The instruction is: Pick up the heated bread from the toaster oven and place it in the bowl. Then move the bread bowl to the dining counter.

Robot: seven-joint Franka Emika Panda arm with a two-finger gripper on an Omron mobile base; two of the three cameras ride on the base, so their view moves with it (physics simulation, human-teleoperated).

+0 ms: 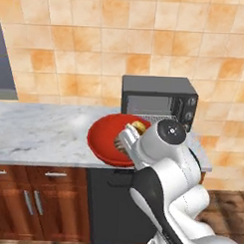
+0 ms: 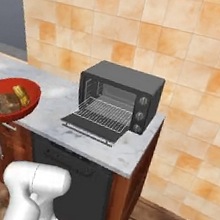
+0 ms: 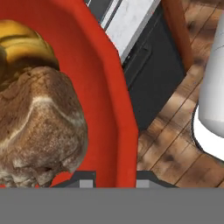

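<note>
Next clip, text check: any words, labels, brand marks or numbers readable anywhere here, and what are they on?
None can be read.
Toaster oven: the three knobs on its side panel carry no legible markings; no brand shows on the housing.
Red bowl, golden bread, darker bread lump: no print.
Marble counter, wall tiles, black appliance front: no signs or labels.

glossy red bowl; golden-orange bread, grey-brown bread lump; dark grey-black toaster oven, silver rack
</note>
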